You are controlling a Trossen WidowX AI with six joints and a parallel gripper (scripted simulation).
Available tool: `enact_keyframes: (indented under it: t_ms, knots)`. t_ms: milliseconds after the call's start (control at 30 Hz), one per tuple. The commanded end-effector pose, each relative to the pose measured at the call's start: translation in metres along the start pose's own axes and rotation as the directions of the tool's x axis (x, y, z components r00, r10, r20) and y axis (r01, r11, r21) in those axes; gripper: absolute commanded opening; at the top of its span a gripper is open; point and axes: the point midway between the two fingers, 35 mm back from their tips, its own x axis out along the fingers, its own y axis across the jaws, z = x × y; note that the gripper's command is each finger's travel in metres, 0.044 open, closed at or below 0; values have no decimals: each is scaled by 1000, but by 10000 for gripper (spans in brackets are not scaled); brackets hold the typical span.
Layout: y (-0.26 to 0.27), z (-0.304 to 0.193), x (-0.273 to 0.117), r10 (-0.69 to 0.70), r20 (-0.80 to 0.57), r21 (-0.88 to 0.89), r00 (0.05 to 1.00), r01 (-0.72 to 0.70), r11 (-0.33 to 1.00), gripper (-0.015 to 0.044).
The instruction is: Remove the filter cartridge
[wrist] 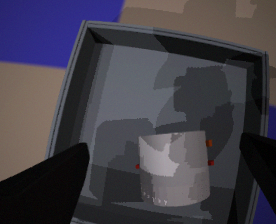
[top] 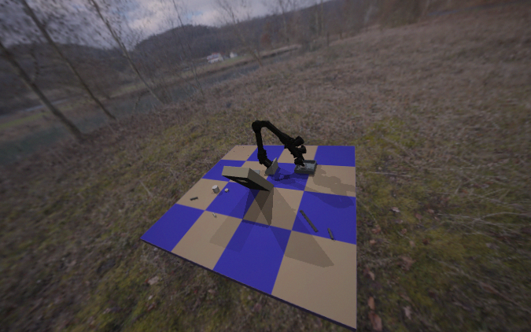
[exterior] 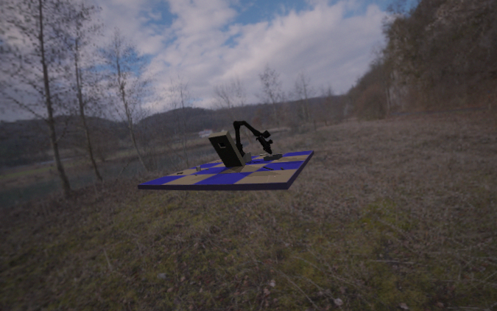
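Note:
The pale grey round cartridge [wrist: 174, 172] lies on its side on the tray floor in the wrist view, with small red and orange bits at its sides. The grey tray [top: 303, 171] [exterior: 275, 158] [wrist: 78, 100] has low walls. My gripper [top: 301, 164] [exterior: 269, 152] [wrist: 166, 146] is open, low over the tray. Its fingers stand wide on either side of the cartridge, with a gap on each side in the wrist view. The slotted face is not visible. The service panel [top: 240, 171] [exterior: 227, 153] leans back, seen from behind; its front is hidden.
A grey wedge-shaped piece [top: 272, 167] stands between panel and tray. A small white cylinder [top: 215, 189] and a small pale block [top: 226, 189] lie left of the panel. A long dark bar [top: 308, 221] and a shorter one [top: 330, 234] lie on the chequered top.

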Motion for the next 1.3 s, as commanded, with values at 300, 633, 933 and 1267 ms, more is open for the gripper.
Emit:
enact_keyframes:
  t_ms: [300, 633, 933, 1267]
  knots:
    - [0, 33, -49, 2, 26, 0, 1000, -2, 1000, 440]
    - [0, 33, -49, 2, 26, 0, 1000, -2, 1000, 440]
    - [0, 33, -49, 2, 26, 0, 1000, -2, 1000, 440]
    - [0, 33, -49, 2, 26, 0, 1000, -2, 1000, 440]
